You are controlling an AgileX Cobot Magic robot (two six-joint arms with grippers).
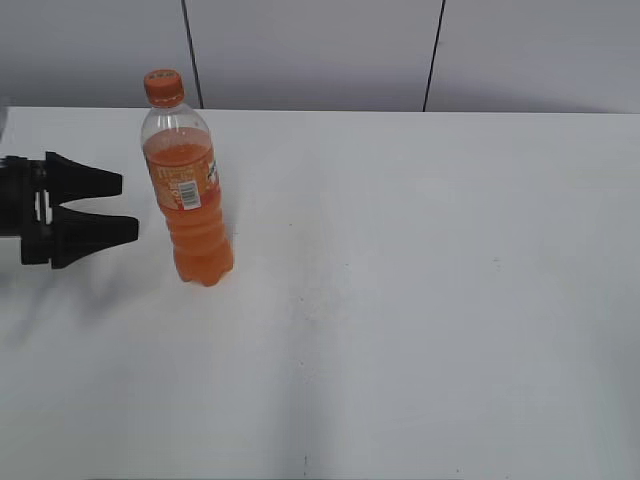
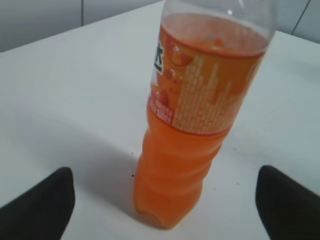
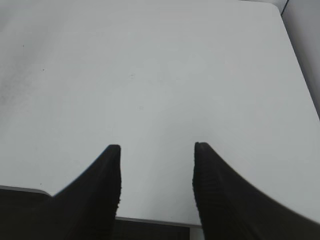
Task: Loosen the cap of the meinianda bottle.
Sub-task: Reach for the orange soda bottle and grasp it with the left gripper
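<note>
The meinianda bottle (image 1: 190, 190) stands upright on the worktop (image 1: 420, 300), seemingly heavy and slippery, so the wide, empty left pincer (image 1: 118, 207) beside it should probably grip its label.

The meinianda bottle (image 1: 190, 190) is stood upright on the worktop (image 1: 420, 300), in its left half and towards the back. The cap (image 1: 164, 87) is seated on top of the bottle's neck. The left claw (image 1: 128, 208) is held just to the left of the bottle, level with its middle, apart from it, with the bottle ahead of its gap. The right claw (image 3: 156, 172) is held above a bare stretch of worktop near an edge.
</note>
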